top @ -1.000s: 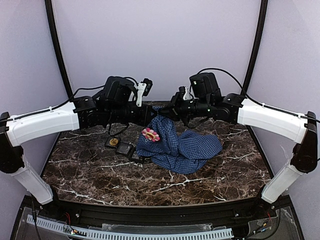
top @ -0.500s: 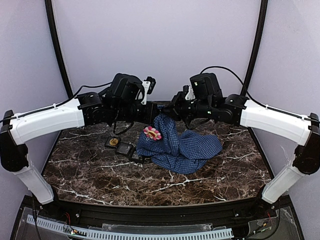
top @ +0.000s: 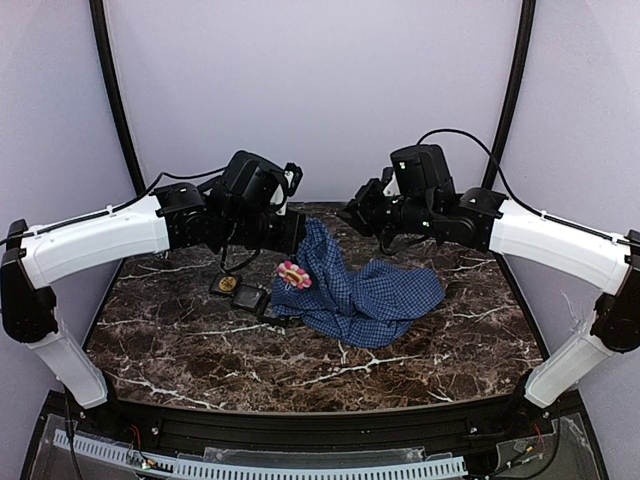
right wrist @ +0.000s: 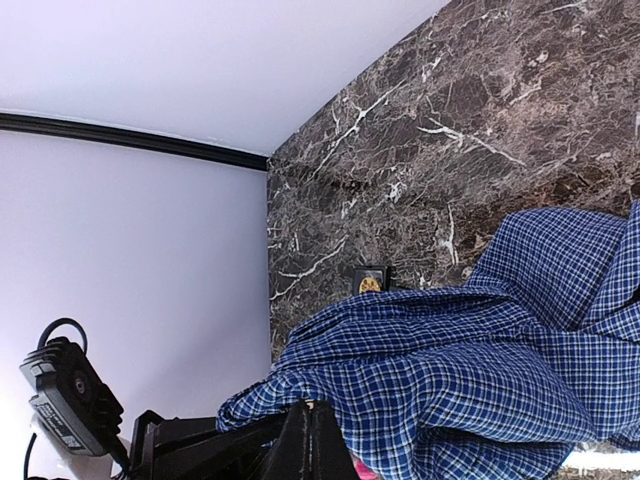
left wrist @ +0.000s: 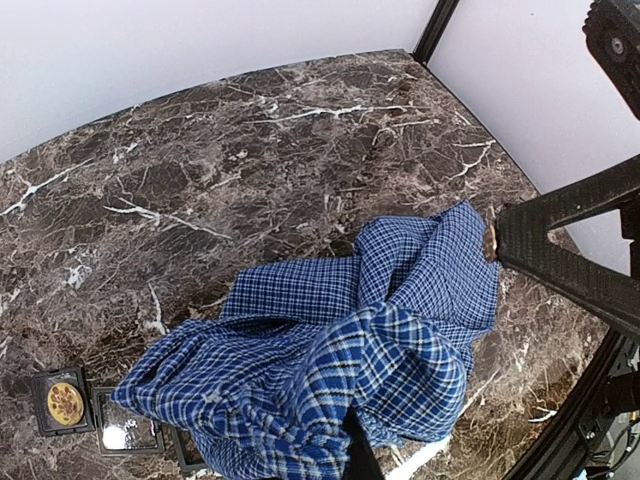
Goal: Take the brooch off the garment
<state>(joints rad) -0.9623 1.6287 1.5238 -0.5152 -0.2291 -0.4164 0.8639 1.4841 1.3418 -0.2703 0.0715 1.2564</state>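
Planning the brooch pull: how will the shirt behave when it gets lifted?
Likely floppy: the shirt hangs in folds from its raised part while the rest lies on the table. Probably light, thin cloth. It may drag along when the brooch is pulled.

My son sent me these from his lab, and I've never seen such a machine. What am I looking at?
These are two robot arms bolted side by side at a marble table. The wide picture comes from a fixed camera above and behind them. The other two come from a camera on each wrist. On the table lie a blue checked shirt with a pink flower brooch on it, and a black three-slot tray holding a round gold piece. The left hand is shut on the shirt, holding a fold up. The right hand is shut close beside that fold. I cannot tell whether it pinches cloth.
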